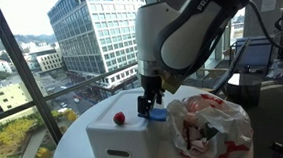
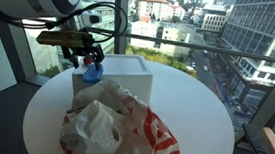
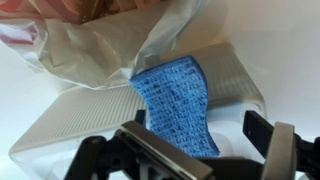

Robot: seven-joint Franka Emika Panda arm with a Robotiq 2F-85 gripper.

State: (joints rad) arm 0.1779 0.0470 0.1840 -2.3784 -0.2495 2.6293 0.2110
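In the wrist view, the lower end of the blue textured square sponge [image 3: 178, 105] is disappearing behind the black metal gripper [image 3: 200, 152], and whether the fingers are pinching it is not showing. The crumpled white-and-red plastic bag [image 3: 100, 35] is running off the top edge, blurred. In an exterior view, the small red round object [image 1: 119, 119] on the white rectangular box [image 1: 111, 143] is appearing too small to identify.

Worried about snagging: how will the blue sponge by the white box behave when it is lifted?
The sponge probably holds its shape: it juts out over the edge of the box without sagging. It is likely light, since it looks thin. Its coarse surface suggests it will not slip easily, though it might drag against the bag.
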